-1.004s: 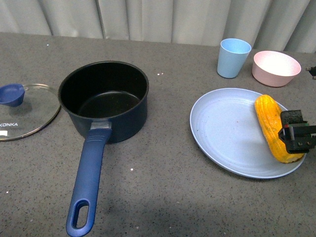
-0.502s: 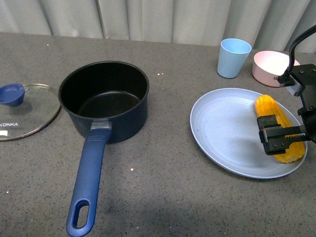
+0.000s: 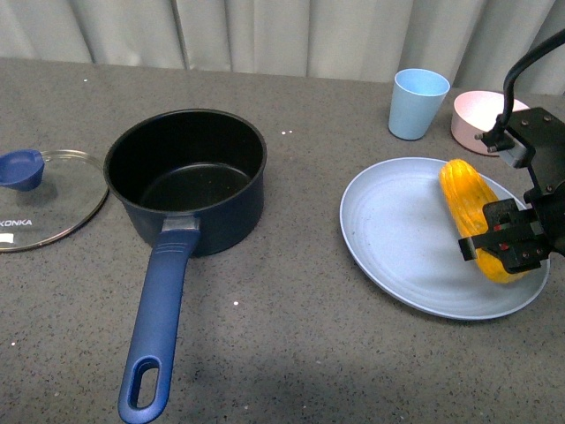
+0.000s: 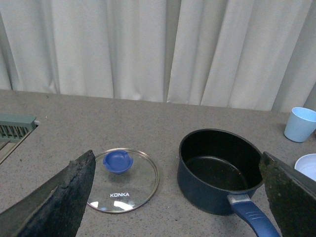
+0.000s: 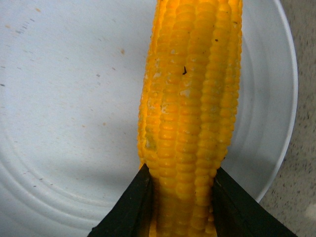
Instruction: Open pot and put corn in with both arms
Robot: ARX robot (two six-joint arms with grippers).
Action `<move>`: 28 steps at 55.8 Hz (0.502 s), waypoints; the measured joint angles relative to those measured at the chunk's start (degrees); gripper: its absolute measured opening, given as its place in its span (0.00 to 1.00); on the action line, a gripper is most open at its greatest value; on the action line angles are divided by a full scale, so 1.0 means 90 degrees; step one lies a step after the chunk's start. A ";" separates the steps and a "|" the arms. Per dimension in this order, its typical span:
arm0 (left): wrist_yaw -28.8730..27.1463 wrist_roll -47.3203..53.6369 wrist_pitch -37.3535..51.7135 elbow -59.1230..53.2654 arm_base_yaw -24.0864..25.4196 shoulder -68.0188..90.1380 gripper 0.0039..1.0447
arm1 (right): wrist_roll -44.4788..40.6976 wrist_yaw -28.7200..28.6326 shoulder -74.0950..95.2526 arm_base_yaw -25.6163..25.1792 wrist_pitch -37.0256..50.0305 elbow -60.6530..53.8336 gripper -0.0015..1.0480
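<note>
**Setting:** robot test bench laid out with kitchenware, seen from above the table.

**Fixtures:**
- One grey speckled tabletop.
- Pale pleated curtains hung across the whole back as a plain backdrop.

**Machinery:**
- Black right arm with a looping black cable, standing over the table's far right.

**Kitchen goods set apart on the surface:**
- Navy pot.
- Glass lid printed KONKA.
- Blue plate bearing corn.
- Blue cup.
- Pink bowl.
</note>
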 joint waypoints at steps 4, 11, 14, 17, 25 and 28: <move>0.0000 0.0000 0.0000 0.0000 0.0000 0.0000 0.94 | -0.0240 -0.0180 -0.0214 0.0027 0.0083 -0.0007 0.22; 0.0000 0.0000 0.0000 0.0000 -0.0002 0.0000 0.94 | -0.0345 -0.0981 -0.0627 0.0087 -0.0073 0.0138 0.18; 0.0000 0.0000 0.0000 0.0000 -0.0002 0.0000 0.94 | -0.0250 -0.1523 -0.0760 0.0180 -0.0289 0.0408 0.16; 0.0000 0.0000 0.0000 0.0000 0.0000 0.0000 0.94 | -0.0083 -0.1914 -0.0797 0.0311 -0.0464 0.0678 0.15; 0.0000 0.0000 0.0000 0.0000 -0.0002 0.0000 0.94 | 0.0607 -0.2820 -0.0624 0.0758 -0.0794 0.1392 0.13; 0.0000 0.0000 0.0000 0.0000 -0.0002 0.0000 0.94 | 0.0901 -0.3106 -0.0486 0.0976 -0.0857 0.1654 0.12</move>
